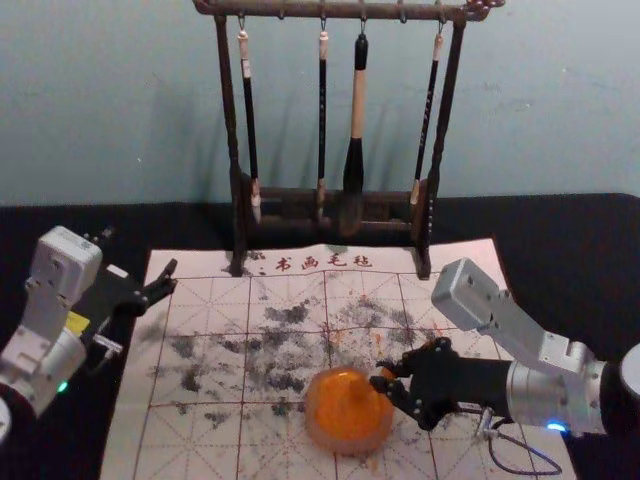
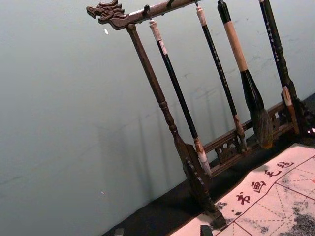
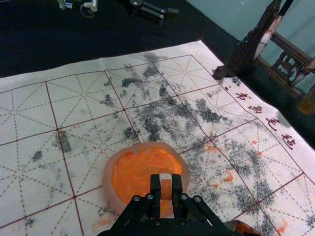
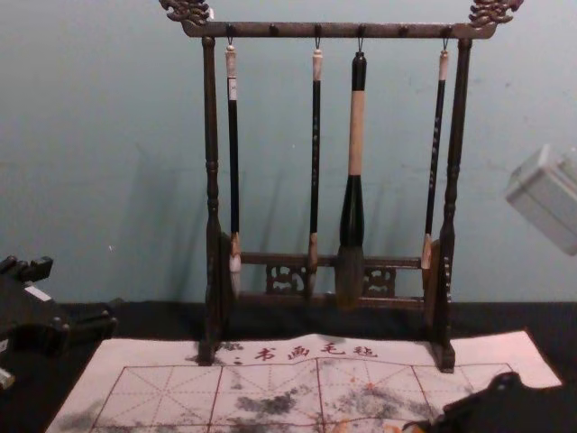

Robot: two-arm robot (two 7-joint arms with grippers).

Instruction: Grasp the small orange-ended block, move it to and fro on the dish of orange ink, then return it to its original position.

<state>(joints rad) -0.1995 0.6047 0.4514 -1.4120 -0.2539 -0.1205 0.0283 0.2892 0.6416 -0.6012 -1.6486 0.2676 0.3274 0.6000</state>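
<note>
My right gripper (image 1: 384,380) is at the right edge of the dish of orange ink (image 1: 346,412). In the right wrist view, the right gripper (image 3: 166,189) is shut on the small block (image 3: 166,191), which has a pale top and an orange lower part. Behind the block lies the dish (image 3: 142,169), round with a pinkish rim and orange ink; whether the block touches the ink I cannot tell. My left gripper (image 1: 168,281) stays idle at the mat's left edge, open and holding nothing; in the left wrist view, the left gripper (image 2: 163,231) has its tips wide apart.
A white gridded mat (image 1: 200,440) with black and orange stains lies on the black table (image 1: 60,225). Behind it stands a wooden rack (image 4: 212,180) with hanging brushes. A dark, orange-marked object (image 3: 242,227) sits beside my right gripper, partly cut off.
</note>
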